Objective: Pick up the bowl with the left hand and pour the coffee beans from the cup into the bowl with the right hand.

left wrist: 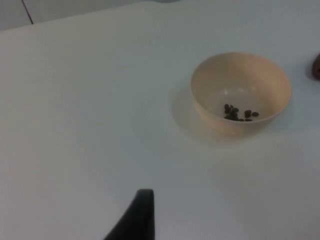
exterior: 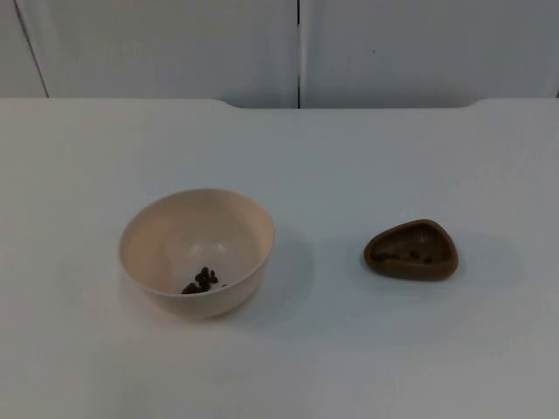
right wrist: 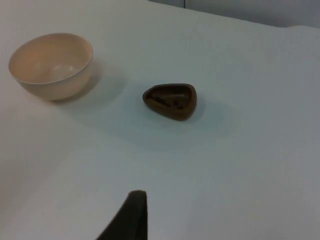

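Note:
A cream bowl (exterior: 170, 236) stands upright on the white table, left of centre, with a few dark coffee beans (exterior: 200, 281) at its bottom. To its right lies a small brown cup (exterior: 439, 264), rounded and three-cornered, with a few beans inside. In the left wrist view, my left gripper (left wrist: 140, 217) hangs over bare table, well short of the bowl (left wrist: 220, 82) and its beans (left wrist: 237, 114). My right gripper (right wrist: 131, 215) is likewise held back from the cup (right wrist: 175, 113), with the bowl (right wrist: 55, 80) farther off. Neither gripper touches anything.
The white table (exterior: 349, 349) ends at a grey partition wall (exterior: 175, 44) at the back. A sliver of the cup (left wrist: 317, 67) shows beyond the bowl in the left wrist view.

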You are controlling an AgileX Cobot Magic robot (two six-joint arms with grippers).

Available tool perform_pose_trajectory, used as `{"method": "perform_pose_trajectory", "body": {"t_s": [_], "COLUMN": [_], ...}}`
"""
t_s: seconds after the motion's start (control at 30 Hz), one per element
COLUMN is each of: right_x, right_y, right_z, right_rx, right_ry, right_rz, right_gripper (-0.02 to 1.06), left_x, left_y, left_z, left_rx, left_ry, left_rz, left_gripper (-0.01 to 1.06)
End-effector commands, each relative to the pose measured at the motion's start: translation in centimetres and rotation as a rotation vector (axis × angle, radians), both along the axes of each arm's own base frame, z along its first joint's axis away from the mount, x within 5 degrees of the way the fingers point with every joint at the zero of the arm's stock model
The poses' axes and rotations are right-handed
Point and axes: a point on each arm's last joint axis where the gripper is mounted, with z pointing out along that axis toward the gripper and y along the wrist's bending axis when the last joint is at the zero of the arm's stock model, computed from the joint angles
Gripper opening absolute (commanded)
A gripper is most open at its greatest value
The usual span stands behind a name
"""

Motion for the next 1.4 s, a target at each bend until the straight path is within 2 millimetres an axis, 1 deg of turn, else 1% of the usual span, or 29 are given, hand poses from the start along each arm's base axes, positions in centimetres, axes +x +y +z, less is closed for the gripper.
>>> {"method": "perform_pose_trajectory", "body": {"t_s": [0.0, 0.17, 0.27, 0.3, 0.4, 0.47, 0.63, 0.83, 1.27, 1.37], "right_x": [-0.04, -0.05, -0.07, -0.07, -0.08, -0.08, -0.08, -0.08, -0.08, -0.08], "right_y": [0.05, 0.08, 0.14, 0.14, 0.21, 0.22, 0.3, 0.33, 0.34, 0.34], "right_z": [-0.03, -0.03, -0.03, -0.03, -0.03, -0.03, -0.03, -0.03, -0.03, -0.03], "right_rx": [0.008, 0.008, 0.008, 0.008, 0.008, 0.008, 0.008, 0.008, 0.008, 0.008], "right_ry": [-0.002, -0.002, -0.003, -0.003, -0.003, -0.003, -0.004, -0.004, -0.004, -0.004], "right_rz": [0.009, -0.025, -0.108, -0.108, -0.21, -0.223, -0.327, -0.374, -0.376, -0.376], "right_gripper": [1.05, 1.05, 1.05, 1.05, 1.05, 1.05, 1.05, 1.05, 1.05, 1.05], "left_x": [-0.05, -0.05, -0.05, -0.05, -0.05, -0.05, -0.05, -0.05, -0.09, -0.49], "left_y": [0.02, 0.02, 0.02, 0.02, 0.02, 0.02, 0.02, 0.02, 0.03, 0.18], "left_z": [-0.09, -0.09, -0.09, -0.09, -0.09, -0.09, -0.09, -0.09, -0.09, -0.1], "left_rx": [-0.006, -0.006, -0.006, -0.006, -0.006, -0.006, -0.006, -0.006, -0.007, -0.013], "left_ry": [-0.004, -0.004, -0.004, -0.004, -0.004, -0.004, -0.004, -0.004, -0.006, -0.034], "left_rz": [0.003, 0.003, 0.003, 0.003, 0.003, 0.003, 0.003, 0.003, 0.002, 0.004], "left_gripper": [1.05, 1.05, 1.05, 1.05, 1.05, 1.05, 1.05, 1.05, 1.05, 1.05]}}
